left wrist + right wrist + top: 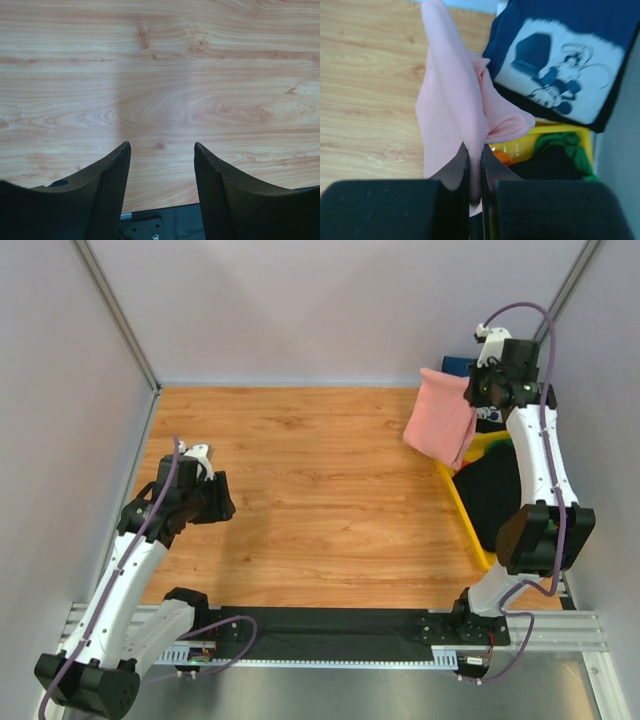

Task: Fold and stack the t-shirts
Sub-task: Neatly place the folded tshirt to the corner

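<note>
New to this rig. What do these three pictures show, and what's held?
Two robot arms are bolted at the near edge of a wooden table. The wide picture looks down from above and behind them; the other two come from cameras on each wrist. The left arm's fingers are open over bare wood, holding nothing. The right arm's fingers are shut on a pink t-shirt, held up near a yellow bin. A navy printed t-shirt lies past the bin; black cloth and green cloth sit inside.

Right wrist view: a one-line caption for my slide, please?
Right gripper shut on the pink t-shirt beside the yellow bin.
</note>
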`<control>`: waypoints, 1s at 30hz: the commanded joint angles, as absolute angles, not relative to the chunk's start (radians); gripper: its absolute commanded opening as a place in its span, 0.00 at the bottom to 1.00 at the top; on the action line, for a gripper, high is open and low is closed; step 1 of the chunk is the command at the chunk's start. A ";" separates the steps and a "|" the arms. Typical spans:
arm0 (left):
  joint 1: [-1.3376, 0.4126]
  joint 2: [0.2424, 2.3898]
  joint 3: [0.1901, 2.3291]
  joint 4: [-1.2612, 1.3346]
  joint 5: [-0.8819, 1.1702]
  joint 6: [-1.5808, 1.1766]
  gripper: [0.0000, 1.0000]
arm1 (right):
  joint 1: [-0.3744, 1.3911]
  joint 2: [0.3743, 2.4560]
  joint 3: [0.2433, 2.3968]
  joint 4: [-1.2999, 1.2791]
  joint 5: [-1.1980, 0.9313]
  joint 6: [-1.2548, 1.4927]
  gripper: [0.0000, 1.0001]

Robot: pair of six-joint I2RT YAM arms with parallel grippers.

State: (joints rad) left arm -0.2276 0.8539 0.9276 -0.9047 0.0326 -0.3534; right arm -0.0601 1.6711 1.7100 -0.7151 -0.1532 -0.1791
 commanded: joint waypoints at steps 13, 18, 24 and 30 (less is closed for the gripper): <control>-0.229 0.913 0.920 -0.881 0.048 -0.356 0.60 | -0.153 1.871 2.103 -0.678 -0.272 -0.433 0.00; -0.229 0.923 0.919 -0.881 0.045 -0.359 0.60 | -0.173 1.959 2.183 -0.683 -0.247 -0.451 0.00; -0.229 0.942 0.919 -0.882 0.049 -0.359 0.59 | -0.204 2.003 2.232 -0.647 -0.216 -0.479 0.00; -0.229 0.948 0.917 -0.882 0.045 -0.362 0.59 | -0.236 2.022 2.232 -0.548 -0.204 -0.469 0.00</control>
